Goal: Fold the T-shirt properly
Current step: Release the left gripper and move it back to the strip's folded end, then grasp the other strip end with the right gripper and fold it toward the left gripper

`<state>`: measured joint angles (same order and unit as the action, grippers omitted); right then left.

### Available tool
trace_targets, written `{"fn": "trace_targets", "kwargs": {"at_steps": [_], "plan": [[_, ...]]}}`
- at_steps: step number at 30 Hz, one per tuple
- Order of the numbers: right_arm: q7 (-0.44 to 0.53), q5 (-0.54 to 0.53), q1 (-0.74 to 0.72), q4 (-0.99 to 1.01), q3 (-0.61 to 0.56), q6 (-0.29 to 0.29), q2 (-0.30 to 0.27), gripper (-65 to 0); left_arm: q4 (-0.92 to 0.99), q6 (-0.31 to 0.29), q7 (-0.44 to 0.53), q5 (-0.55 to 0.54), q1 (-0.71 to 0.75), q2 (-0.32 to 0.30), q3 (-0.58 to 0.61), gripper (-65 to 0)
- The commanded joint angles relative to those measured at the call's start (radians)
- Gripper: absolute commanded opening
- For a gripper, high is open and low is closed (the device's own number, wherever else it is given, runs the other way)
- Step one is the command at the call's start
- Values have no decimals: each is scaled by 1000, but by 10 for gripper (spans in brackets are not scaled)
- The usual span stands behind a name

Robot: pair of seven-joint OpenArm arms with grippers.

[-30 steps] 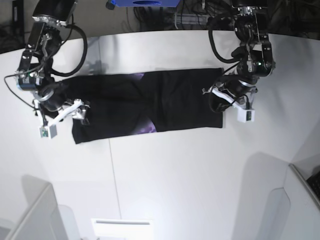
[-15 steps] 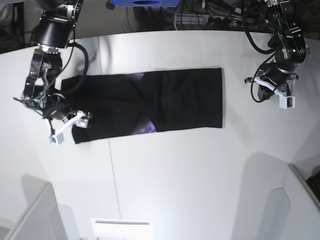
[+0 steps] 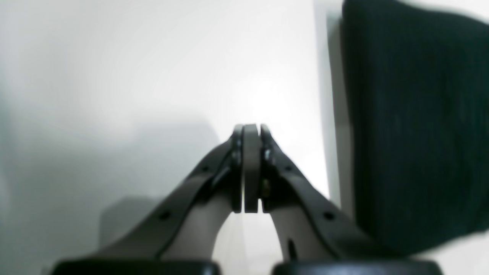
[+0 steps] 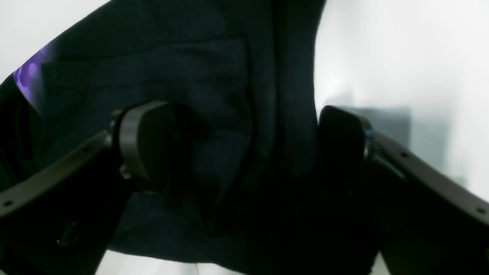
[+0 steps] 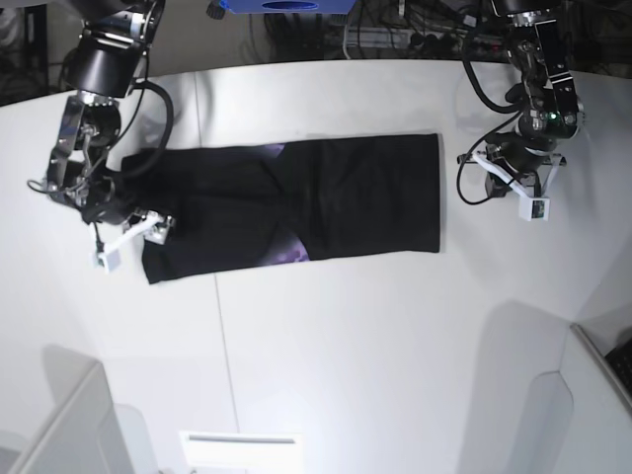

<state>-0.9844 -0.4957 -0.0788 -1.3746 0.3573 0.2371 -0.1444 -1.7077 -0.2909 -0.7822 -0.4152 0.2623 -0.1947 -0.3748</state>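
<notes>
So the black T-shirt (image 5: 296,207) lay as a long soft band across the white table (image 5: 375,346), purple print peeking through. The right gripper (image 4: 244,152) sat spread wide around a bunched fold at one end. The left gripper (image 3: 251,168) was pinched closed on nothing, beside the straight far hem.

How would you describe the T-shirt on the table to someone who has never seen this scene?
Look at the white table. Across its far half, between the two arms, lies the T-shirt, folded into a long dark band. It is the only cloth there: black, with a little purple print showing at its folds.
</notes>
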Motion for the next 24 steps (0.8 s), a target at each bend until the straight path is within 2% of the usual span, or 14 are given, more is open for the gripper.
{"fn": "trace_targets", "kwargs": {"at_steps": [1,3,8,10,18,19,24], "plan": [[-37,-1,-3,-1,-1,-2,9,-108,1,-8,45,-11,1,-12,27,-650],[-40,-1,4,4,-1,-2,13,-108,44,-4,105,-9,2,-12,81,-650],[-40,-1,27,-1,-1,2,15,-120,140,-4,174,-11,-1,-10,135,-650],[-40,-1,27,5,-1,23,15,-179,162,-4,194,-12,-1,-10,150,-650],[-4,1,10,39,-2,38,9,-617,174,-4,208,-15,-4,-10,152,-650],[2,1,9,37,-4,38,9,-650,173,-4,206,-15,-4,-10,152,-650],[-4,6,-3,-35,-7,35,12,-650,174,-4,205,-11,-27,13,153,-650]]}}
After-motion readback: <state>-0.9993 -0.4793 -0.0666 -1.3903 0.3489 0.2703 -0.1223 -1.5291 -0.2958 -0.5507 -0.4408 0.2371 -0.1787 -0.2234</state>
